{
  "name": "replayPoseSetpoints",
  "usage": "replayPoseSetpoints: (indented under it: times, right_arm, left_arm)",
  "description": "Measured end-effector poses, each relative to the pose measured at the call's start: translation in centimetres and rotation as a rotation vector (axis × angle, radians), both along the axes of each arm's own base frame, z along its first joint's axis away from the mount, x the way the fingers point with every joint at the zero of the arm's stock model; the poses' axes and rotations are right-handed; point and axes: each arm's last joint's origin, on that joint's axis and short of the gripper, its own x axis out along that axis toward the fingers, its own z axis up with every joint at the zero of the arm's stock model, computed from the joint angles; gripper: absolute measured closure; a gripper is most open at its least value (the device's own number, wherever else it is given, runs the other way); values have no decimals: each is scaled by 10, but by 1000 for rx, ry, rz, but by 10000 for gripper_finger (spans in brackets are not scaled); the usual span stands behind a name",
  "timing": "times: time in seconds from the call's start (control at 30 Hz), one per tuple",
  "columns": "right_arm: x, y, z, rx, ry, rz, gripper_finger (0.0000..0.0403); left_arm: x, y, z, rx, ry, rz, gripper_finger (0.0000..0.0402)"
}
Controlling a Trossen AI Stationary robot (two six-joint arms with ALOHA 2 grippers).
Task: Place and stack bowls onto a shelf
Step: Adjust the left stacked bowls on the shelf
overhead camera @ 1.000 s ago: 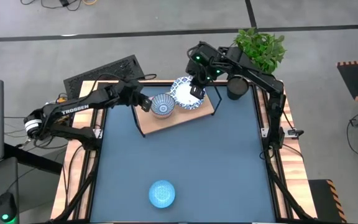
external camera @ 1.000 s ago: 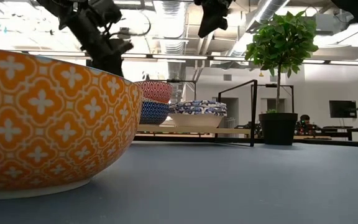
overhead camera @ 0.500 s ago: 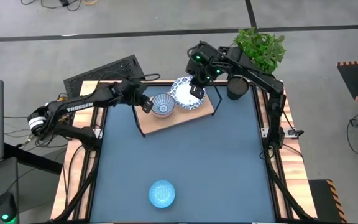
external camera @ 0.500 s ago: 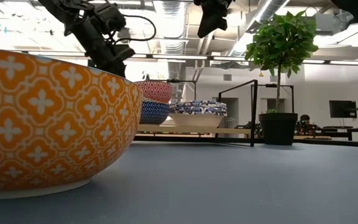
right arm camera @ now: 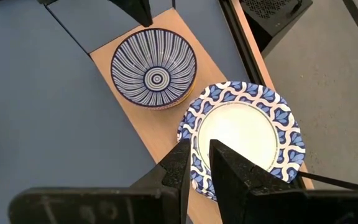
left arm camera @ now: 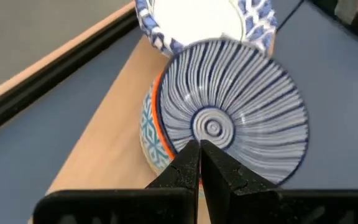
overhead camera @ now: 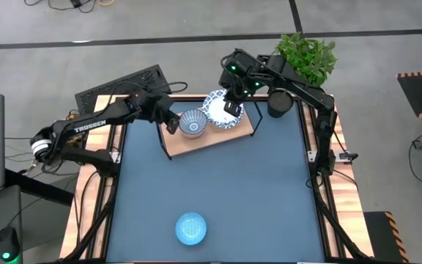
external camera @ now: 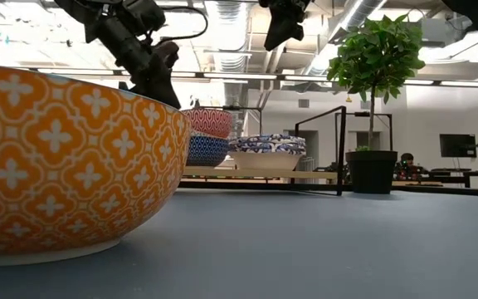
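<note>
We see the striped bowl (left arm camera: 229, 112) stacked beside the white bowl (right arm camera: 238, 140) on the shelf (overhead camera: 215, 138) at the table's far edge. Left gripper (left arm camera: 201, 165) pressed together; right gripper (right arm camera: 194, 167) slightly spread above the white bowl.

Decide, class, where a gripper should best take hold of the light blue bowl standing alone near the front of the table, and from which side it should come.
Probably at the rim, from straight above. The light blue bowl stands upright and open on the dark-blue tabletop, with nothing beside it, so one finger could go inside the wall and one outside. Its round sides offer no flat face for a grip from the side.
</note>
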Motion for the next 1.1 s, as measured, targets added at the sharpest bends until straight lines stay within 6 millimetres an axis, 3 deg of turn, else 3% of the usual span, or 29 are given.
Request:
replayPoseSetpoints:
  times: [0.63, 0.83, 1.1]
  right_arm:
    - [0, 1, -2, 31, 6, 19, 317]
    - [18, 7, -34, 64, 48, 94, 317]
    - [58, 40, -88, -54, 27, 317, 317]
  left_arm:
    - [3, 4, -15, 9, 125, 89, 401]
    - [1, 5, -10, 34, 134, 131, 401]
    - [-3, 6, -7, 46, 168, 168, 401]
